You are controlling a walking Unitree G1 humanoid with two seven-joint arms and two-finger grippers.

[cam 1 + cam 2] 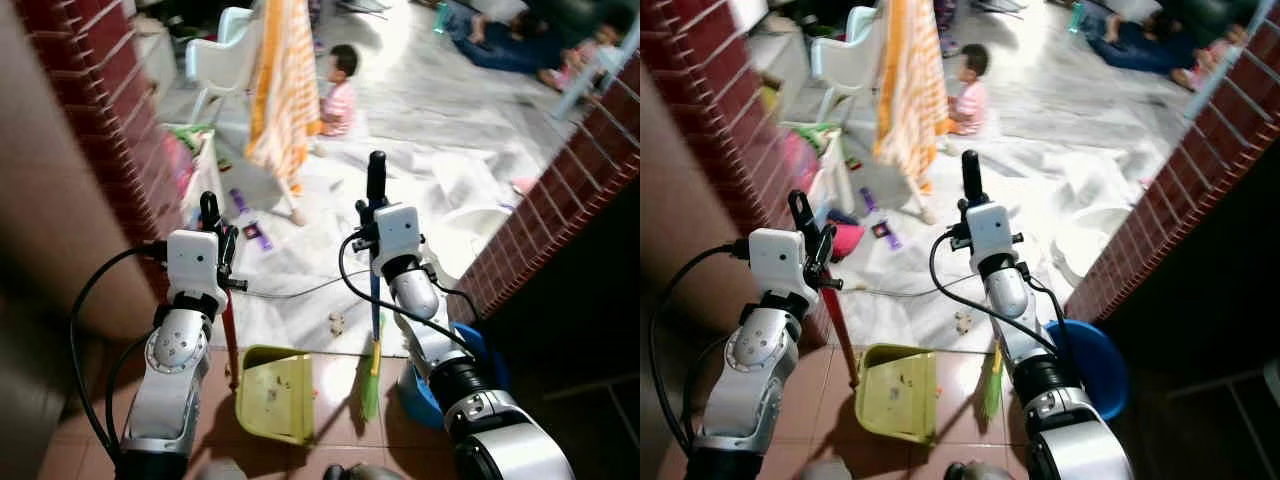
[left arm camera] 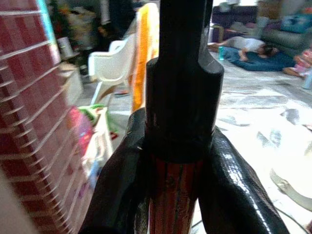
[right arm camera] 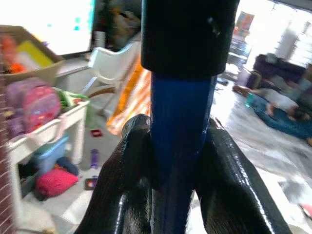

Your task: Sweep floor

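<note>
The left gripper (image 1: 212,222) is clamped around the red upright handle (image 1: 230,340) of the yellow-green plastic dustpan (image 1: 275,393). In the left wrist view both black fingers (image 2: 119,185) press against the red shaft just below its black end cap. This grip holds the pan flat on the reddish tiled floor (image 1: 330,405), its open mouth apparently facing right, toward the broom.

The right gripper (image 1: 372,212) is clamped around the blue handle (image 3: 178,146) of the green-bristled broom (image 1: 371,375). The right wrist view shows its fingers (image 3: 222,180) closing on the blue shaft below a black grip. The handle stands nearly upright, and the bristles rest on the floor just beside the pan's right edge. This placement appears suited to drawing debris sideways into the pan.

Container contents:
- Dustpan: a few small dark specks lie on its inner surface; otherwise little is collected.
- Round blue plastic basin (image 1: 1095,365): it stands on the floor beside the right arm, against the red brick wall (image 1: 570,190). Its contents cannot be determined.

A small pale scrap of litter (image 1: 337,322) lies on the marble near the broom, unswept. A seated child (image 1: 338,92) is well apart from the work area.
</note>
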